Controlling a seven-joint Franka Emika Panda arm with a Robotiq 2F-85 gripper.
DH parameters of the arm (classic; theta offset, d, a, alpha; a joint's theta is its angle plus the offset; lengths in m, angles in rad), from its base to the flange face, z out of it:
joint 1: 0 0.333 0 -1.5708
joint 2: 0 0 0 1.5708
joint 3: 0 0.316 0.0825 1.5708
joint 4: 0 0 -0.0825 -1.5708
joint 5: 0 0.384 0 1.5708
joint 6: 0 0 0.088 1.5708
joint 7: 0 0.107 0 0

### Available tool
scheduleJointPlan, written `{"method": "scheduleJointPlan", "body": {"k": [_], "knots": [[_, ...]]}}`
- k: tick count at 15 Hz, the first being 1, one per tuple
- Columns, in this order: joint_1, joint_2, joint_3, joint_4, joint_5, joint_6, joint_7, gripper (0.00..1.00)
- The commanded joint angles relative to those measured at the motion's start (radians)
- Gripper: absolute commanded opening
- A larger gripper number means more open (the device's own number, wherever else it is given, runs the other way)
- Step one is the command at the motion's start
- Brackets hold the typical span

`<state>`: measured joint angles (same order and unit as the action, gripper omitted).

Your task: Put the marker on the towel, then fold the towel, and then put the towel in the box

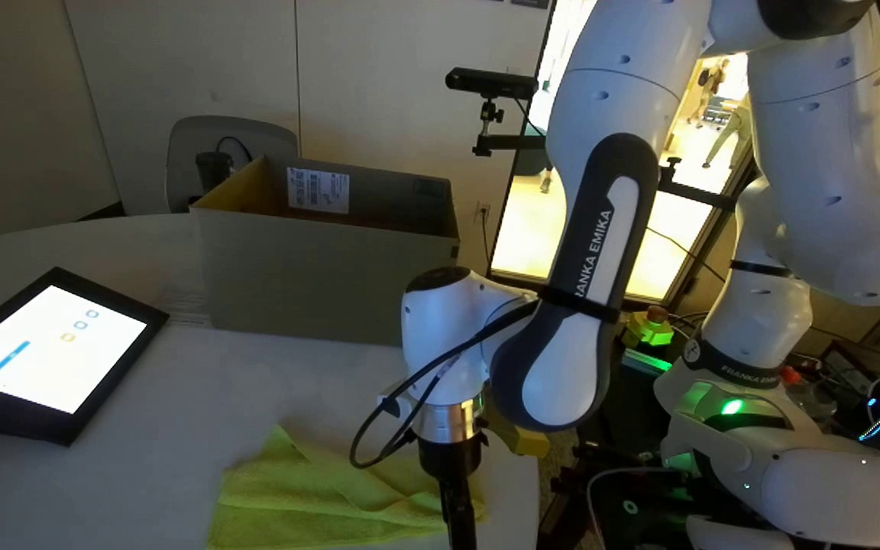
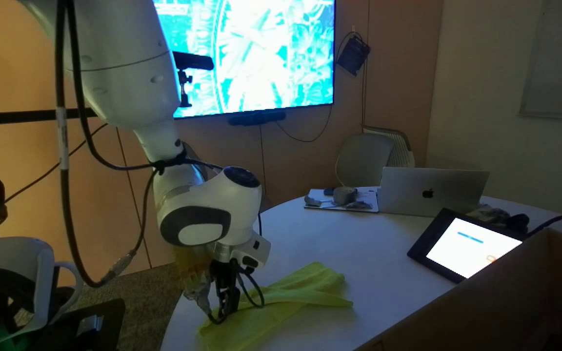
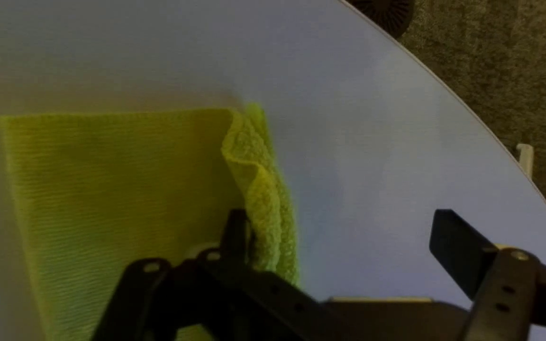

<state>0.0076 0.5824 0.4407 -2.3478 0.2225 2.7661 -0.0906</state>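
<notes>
In an exterior view: one box, one tablet, one towel on the tabletop; one arm, forearm sloping down, wrist vertical above the towel. In an exterior view: one laptop; towel near the tabletop's curved edge. Wrist view: pincer released, two fingers spread wide, one at the towel's folded side, contact unclear, one over the tabletop.

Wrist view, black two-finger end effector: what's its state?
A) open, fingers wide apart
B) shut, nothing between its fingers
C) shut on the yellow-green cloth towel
A: the end effector has its fingers wide apart, one by the folded edge of the towel, the other over the white tabletop.
</notes>
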Motion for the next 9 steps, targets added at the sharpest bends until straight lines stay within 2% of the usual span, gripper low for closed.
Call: {"method": "scheduleJointPlan", "body": {"k": [1,5,9], "knots": [[0.004,-0.124,-0.002,-0.070,0.044,-0.054,0.017,1.00],[0.016,-0.165,-0.020,-0.115,0.077,-0.017,0.014,1.00],[0.040,-0.176,-0.065,-0.149,0.063,0.011,0.038,1.00]]}}
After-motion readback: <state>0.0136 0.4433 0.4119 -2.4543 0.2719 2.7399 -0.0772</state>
